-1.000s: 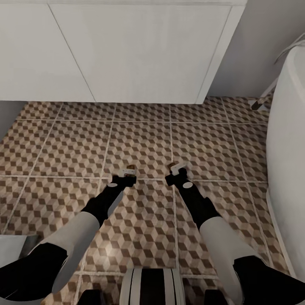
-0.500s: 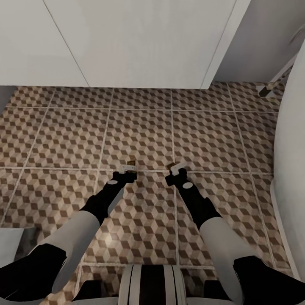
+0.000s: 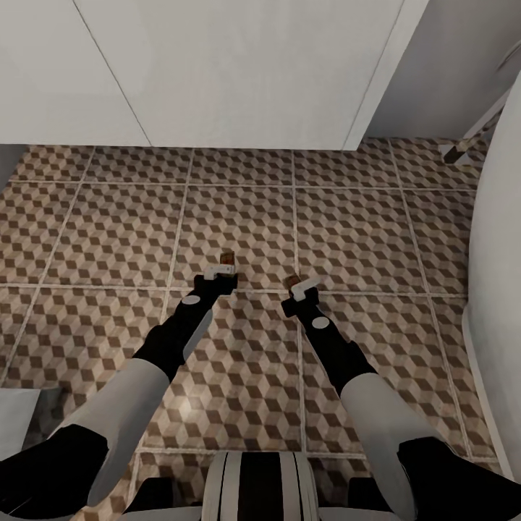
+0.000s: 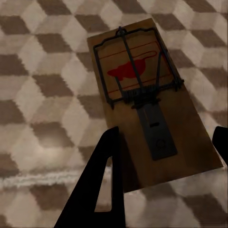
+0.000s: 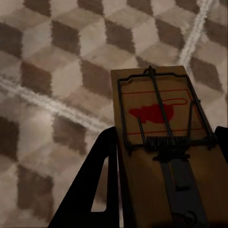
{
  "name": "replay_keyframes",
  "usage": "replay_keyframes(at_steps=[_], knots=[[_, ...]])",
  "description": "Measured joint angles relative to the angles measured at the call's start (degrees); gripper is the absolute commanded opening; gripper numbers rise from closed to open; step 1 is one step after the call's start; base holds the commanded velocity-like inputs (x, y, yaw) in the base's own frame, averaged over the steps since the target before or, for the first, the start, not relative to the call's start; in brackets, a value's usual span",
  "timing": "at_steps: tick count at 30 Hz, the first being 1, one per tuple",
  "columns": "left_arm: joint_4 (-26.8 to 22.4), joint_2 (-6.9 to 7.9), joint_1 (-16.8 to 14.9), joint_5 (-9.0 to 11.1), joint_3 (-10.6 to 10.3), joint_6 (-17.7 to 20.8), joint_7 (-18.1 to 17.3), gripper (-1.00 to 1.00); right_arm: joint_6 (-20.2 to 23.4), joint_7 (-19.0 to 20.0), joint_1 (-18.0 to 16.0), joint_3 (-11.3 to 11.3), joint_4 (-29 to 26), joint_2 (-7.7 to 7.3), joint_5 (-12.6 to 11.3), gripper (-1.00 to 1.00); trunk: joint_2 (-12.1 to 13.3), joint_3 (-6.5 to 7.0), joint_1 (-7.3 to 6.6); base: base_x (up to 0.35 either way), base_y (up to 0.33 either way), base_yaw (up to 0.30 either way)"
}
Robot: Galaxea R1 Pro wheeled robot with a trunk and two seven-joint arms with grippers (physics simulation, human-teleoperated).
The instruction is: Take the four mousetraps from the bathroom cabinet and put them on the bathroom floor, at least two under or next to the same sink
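Both arms were seen stretched forward and down over the bathroom floor (image 3: 108, 239), whose tiles carried the brown, beige and white cube print with pale grout lines. The left gripper (image 3: 219, 272) was closed on a mousetrap (image 3: 227, 259), which was held by its near end between the two dark fingers (image 4: 102, 185); in the left wrist view the tan board (image 4: 147, 99), with its dark wire spring bar and a red mouse mark, was seen jutting out beyond the fingertips above the tiles. The right gripper (image 3: 304, 287) was likewise clamped on a second mousetrap (image 3: 292, 281), gripped at its near end between its fingers (image 5: 102, 185), with the board (image 5: 161, 137) projecting forward over a grout line. Whether either trap was touching the floor could not be told.

In the head view both traps were held side by side, a little apart, near the grout line running across the middle of the tiled area. Beyond them, along the far edge of the floor, a white vanity front (image 3: 239, 72) was seen, with the sink itself hidden. At the right edge of the floor a white curved bathtub wall (image 3: 499, 253) was seen.
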Motion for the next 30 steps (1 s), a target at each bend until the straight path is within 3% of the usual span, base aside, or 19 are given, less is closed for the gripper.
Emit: replay_keyframes(at_steps=[6,10,13,15,20,30], knots=[[-7.14,0.04,4.38,-0.68,-0.05,0.02,0.19,-1.0,-1.79,-5.53,0.02,-0.16,-0.26,0.02,0.19,-1.0,0.0,0.0,0.0,0.0,0.0,0.0],[-8.59,0.03,6.49,-4.34,-0.06,0.0,0.14,-1.0,-2.19,-7.56,-0.11,-0.24,-0.81,0.02,0.23,-1.0,0.0,0.0,0.0,0.0,0.0,0.0],[-8.62,-0.01,6.93,-5.95,-0.07,-0.02,0.11,-1.0,-0.01,-7.82,-0.47,-0.28,-1.24,0.02,0.09,-1.0,0.0,0.0,0.0,0.0,0.0,0.0],[-8.65,-0.03,7.11,-6.62,-0.07,-0.03,0.07,-1.0,3.93,-7.88,-1.08,-0.32,-2.31,0.02,0.0,-1.0,0.0,0.0,0.0,0.0,0.0,0.0],[-8.74,-0.04,7.31,-7.02,-0.07,-0.04,0.05,-1.0,9.03,-7.69,-4.46,-0.3,-4.47,0.02,-0.07,-1.0,0.0,0.0,0.0,0.0,0.0,0.0],[-8.67,-0.03,7.83,-7.18,-0.07,-0.04,0.14,-1.0,8.17,-4.11,-6.74,-0.21,-5.25,0.02,-0.13,-1.0,0.0,0.0,0.0,0.0,0.0,0.0]])
